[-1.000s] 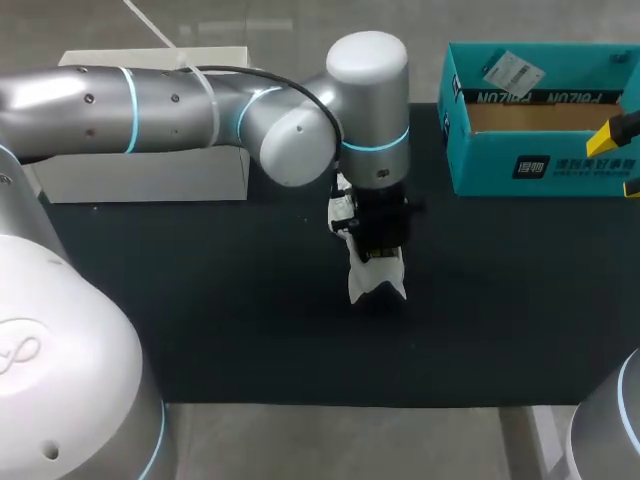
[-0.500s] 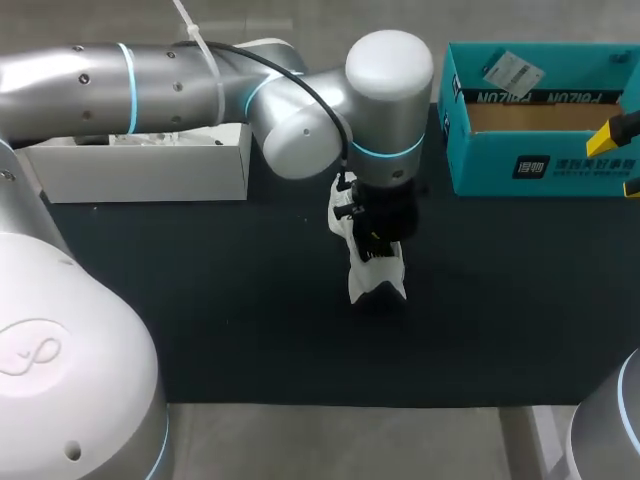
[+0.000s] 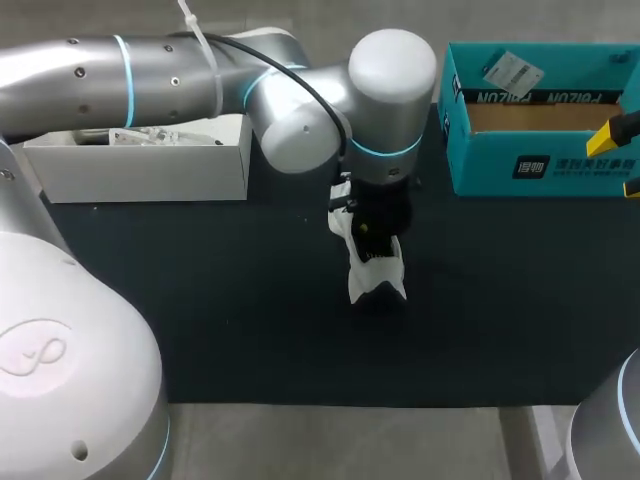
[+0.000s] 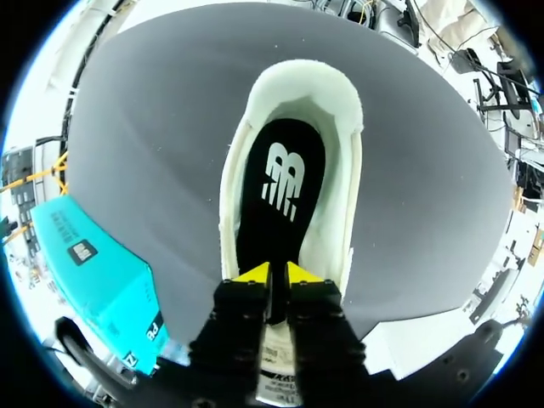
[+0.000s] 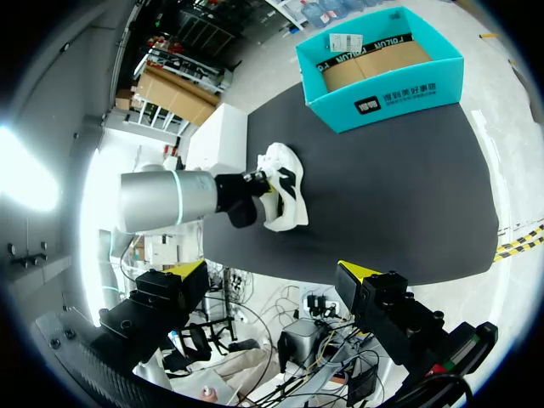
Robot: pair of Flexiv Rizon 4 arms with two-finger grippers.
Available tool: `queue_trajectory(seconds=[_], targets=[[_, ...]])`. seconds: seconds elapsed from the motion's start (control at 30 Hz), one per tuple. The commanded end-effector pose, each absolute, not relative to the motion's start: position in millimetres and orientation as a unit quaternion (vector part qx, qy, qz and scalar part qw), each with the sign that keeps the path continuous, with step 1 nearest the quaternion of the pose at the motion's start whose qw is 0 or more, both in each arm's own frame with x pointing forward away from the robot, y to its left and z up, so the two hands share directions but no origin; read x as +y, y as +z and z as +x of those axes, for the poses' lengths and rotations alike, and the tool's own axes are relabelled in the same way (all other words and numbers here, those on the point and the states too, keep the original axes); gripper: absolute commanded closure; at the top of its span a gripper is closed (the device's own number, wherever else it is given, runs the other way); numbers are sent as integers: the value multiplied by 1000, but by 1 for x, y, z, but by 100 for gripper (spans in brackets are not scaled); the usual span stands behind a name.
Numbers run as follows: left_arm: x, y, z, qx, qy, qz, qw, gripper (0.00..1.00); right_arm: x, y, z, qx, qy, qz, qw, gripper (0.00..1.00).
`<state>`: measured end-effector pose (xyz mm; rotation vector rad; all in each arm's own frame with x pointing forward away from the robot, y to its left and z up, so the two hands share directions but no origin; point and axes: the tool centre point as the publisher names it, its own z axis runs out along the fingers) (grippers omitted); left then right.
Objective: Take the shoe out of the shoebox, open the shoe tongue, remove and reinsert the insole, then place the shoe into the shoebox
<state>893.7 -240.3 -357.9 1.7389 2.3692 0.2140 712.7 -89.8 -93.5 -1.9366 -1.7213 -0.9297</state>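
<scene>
- white low-top sneaker (image 3: 376, 278) – out of the box, sole down on the black bench (image 3: 200, 310), roughly mid-bench, opening up
- black foam insole (image 4: 285, 183), white logo – lies inside the sneaker, flat over the heel part; its front end is hidden under the jaws
- left jaws – down in the sneaker's opening at the tongue end, heel collar ahead of them; yellow tips nearly together with a thin dark strip between, so they look clenched on the insole's edge
- handling, my call: sneaker is light, with a soft padded upper and a stiffer sole, so it could slide or tip on the bench if the insole drags
- insole looks thin and floppy, bends easily, not fragile; take it by the edge and peel it up slowly along the shoe; the other arm is probably needed to pin the heel or side wall
- left arm (image 3: 385, 90) – comes in from the left, wrist straight over the sneaker
- right jaws – spread wide, nothing between them, well apart from the sneaker
- teal cardboard shoebox (image 3: 545, 172) – open, far right of bench, brown floor showing, no shoe in it
- white cardboard box (image 3: 140, 172) – far left of bench, crumpled paper inside
</scene>
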Motion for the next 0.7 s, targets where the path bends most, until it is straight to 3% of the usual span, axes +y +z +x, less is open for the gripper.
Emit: queue_trajectory(seconds=[0.03,0.1,0.2,0.27,0.3,0.47,0.53,0.7], targets=[[-241,-357,889,798,73,590,97,82,-90,-94,715,-614,-330,-690,194,0],[-241,-357,890,801,75,586,99,71,-90,-94,715,-614,-330,-690,194,0],[-241,-359,891,802,78,584,97,64,-90,-94,715,-614,-330,-690,194,0],[-241,-360,892,802,77,584,97,51,-90,-94,715,-614,-330,-690,194,0],[-241,-361,892,803,77,583,97,33,-90,-94,715,-614,-330,-690,194,0],[-241,-364,894,805,80,580,95,15,-90,-94,715,-614,-330,-690,194,0],[-241,-365,893,805,81,580,94,3,-90,-94,715,-614,-330,-690,194,0],[-239,-362,892,805,83,580,93,0,-90,-94,715,-614,-330,-690,194,0]])
